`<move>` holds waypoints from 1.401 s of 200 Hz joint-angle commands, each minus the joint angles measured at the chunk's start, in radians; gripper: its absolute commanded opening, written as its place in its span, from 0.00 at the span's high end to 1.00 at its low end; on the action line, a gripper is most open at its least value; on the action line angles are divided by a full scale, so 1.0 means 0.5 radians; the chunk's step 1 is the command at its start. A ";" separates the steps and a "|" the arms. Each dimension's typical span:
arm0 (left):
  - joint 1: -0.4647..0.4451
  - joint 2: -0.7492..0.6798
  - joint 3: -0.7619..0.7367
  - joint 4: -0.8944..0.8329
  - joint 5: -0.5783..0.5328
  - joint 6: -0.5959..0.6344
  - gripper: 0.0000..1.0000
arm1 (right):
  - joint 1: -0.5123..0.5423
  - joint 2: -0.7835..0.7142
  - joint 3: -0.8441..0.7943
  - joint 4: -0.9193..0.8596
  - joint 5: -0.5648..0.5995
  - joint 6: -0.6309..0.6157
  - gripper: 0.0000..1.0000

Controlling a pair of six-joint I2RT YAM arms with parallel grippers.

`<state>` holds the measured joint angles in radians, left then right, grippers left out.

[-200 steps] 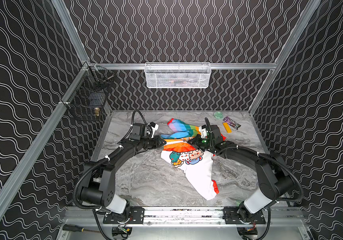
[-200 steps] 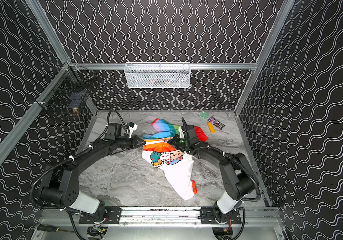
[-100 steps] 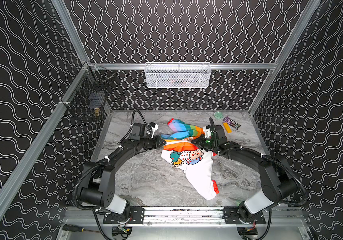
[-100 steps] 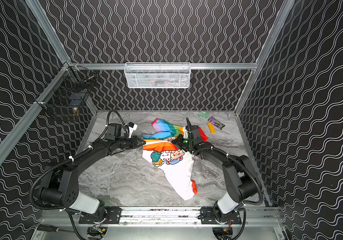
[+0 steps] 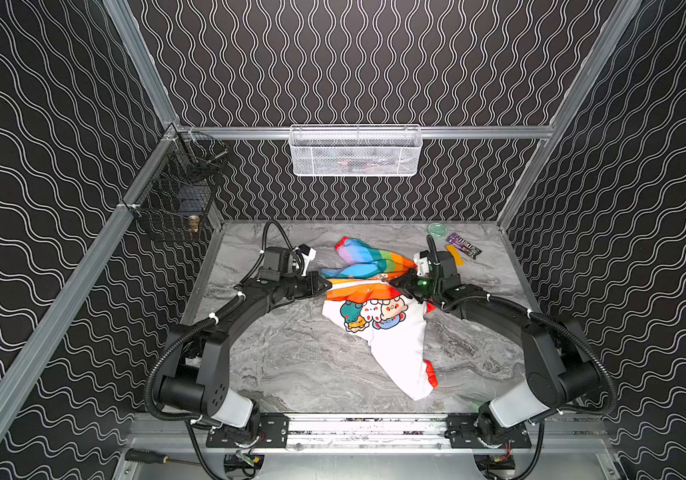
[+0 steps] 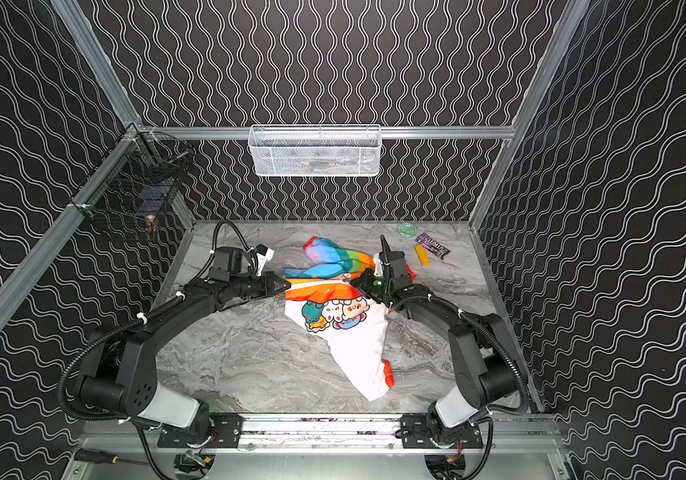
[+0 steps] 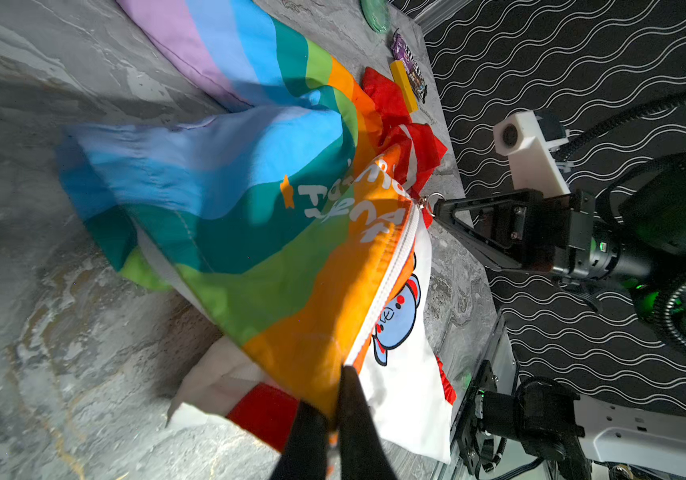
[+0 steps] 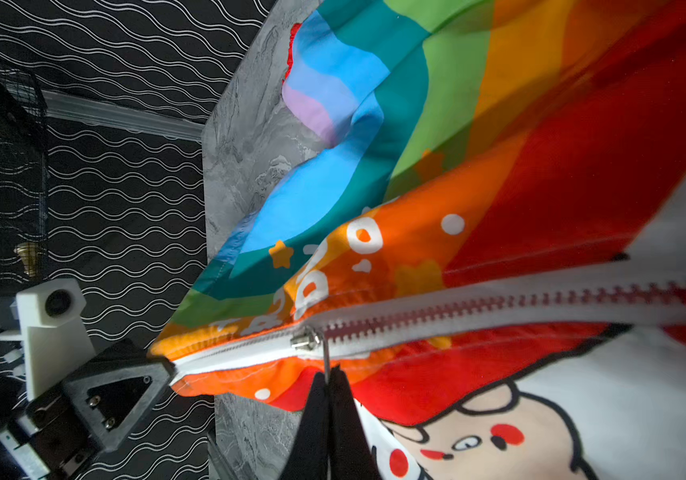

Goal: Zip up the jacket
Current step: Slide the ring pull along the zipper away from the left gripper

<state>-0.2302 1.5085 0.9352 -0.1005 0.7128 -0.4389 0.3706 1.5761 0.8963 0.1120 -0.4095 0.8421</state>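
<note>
**The right gripper (image 5: 392, 282) has shifted rightward**

The left gripper (image 5: 328, 286) is clenched on the orange hem corner of the jacket (image 5: 374, 262). The jacket lies mid-table (image 5: 291, 361), toward the back. The right gripper pinches the zipper pull (image 8: 325, 359) tight.

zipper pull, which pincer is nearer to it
Right. The right pincer is shut on the zipper pull itself; the left pincer grips the jacket at the zipper's closed end, a stretch of zipped teeth away.
</note>
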 commanded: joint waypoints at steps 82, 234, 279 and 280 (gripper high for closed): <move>0.013 -0.029 -0.020 0.034 -0.011 0.001 1.00 | -0.058 -0.060 -0.050 -0.050 0.031 -0.043 1.00; 0.017 -0.053 -0.024 0.028 -0.030 0.001 1.00 | -0.157 -0.112 -0.095 -0.118 0.043 -0.092 1.00; 0.019 -0.051 -0.017 0.024 -0.030 -0.001 1.00 | -0.203 -0.124 -0.120 -0.129 0.040 -0.104 1.00; 0.019 -0.050 -0.017 0.024 -0.030 0.000 1.00 | -0.205 -0.124 -0.120 -0.131 0.040 -0.106 1.00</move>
<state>-0.2234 1.4914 0.9253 -0.0986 0.7090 -0.4423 0.2802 1.5238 0.8433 0.0624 -0.4095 0.7994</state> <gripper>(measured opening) 0.078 0.049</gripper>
